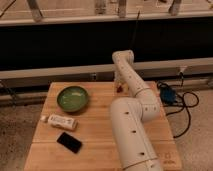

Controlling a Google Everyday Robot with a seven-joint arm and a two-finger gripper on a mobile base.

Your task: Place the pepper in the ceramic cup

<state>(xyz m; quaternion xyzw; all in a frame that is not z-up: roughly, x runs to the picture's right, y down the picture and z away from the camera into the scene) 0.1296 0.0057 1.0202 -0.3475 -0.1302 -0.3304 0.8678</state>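
My white arm (131, 125) reaches from the front across the wooden table (95, 135) to its far edge. My gripper (119, 84) points down there, mostly hidden behind the wrist. A small dark-red bit, likely the pepper (120, 89), shows right under the gripper at the table's far edge. I cannot tell whether it is held or lying on the table. The ceramic cup is not in view; it may be hidden behind the arm.
A wide green bowl (73, 98) sits at the table's back left. A white tube (60, 121) lies in front of it, and a black phone (69, 142) nearer the front. Cables and a blue device (168, 95) lie off the table's right side.
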